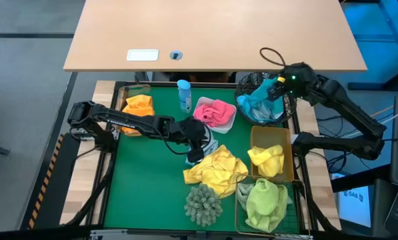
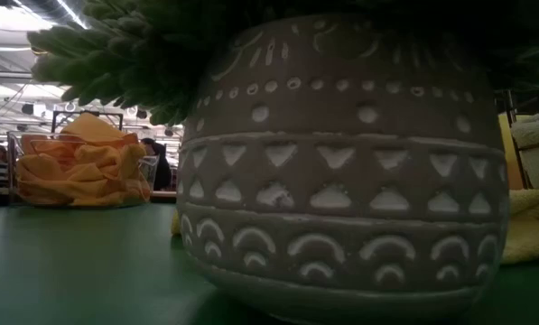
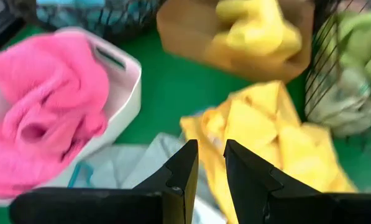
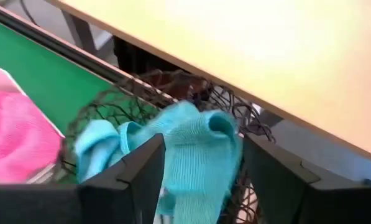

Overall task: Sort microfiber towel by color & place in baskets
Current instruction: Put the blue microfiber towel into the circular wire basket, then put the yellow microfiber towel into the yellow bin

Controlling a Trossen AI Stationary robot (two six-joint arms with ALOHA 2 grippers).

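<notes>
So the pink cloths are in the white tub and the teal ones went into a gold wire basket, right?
Not quite. The pink cloths are in the white tub, but the teal ones are in the round black wire-mesh basket, as the high view shows.

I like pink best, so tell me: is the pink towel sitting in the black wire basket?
No, the pink towel lies in the white tub, while the black wire basket holds teal-blue towels.

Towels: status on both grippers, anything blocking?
Right gripper open over black basket, teal towel between fingers. Left gripper nearly shut, empty, above grey towel beside yellow pile. Nothing blocking.
</notes>
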